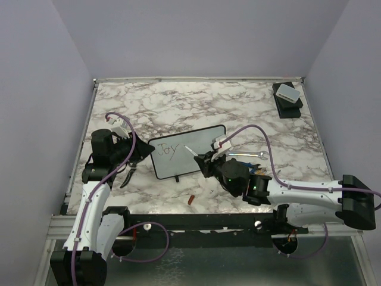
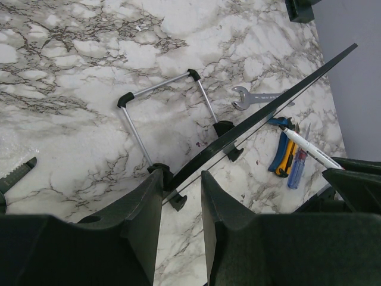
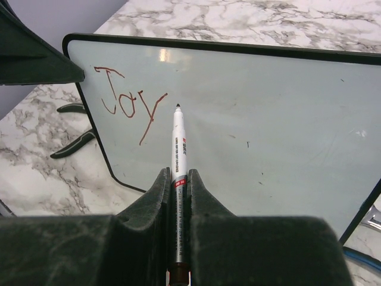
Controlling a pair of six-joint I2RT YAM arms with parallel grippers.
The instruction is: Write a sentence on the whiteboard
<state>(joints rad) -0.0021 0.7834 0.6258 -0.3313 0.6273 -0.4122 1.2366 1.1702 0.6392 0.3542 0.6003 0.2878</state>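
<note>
The whiteboard stands tilted on its feet mid-table; the left wrist view shows it edge-on with its wire stand behind. Only the word "Joy" is on it, in red-brown strokes at the upper left. My right gripper is shut on a white marker, whose tip is just right of the "y"; whether it touches I cannot tell. It also shows in the top view. My left gripper is open, its fingers on either side of the board's left upper corner.
A wrench lies right of the board. Pliers lie left of it. A red marker cap lies near the front edge. A utility knife and a screwdriver lie by the board. A black box stands far right.
</note>
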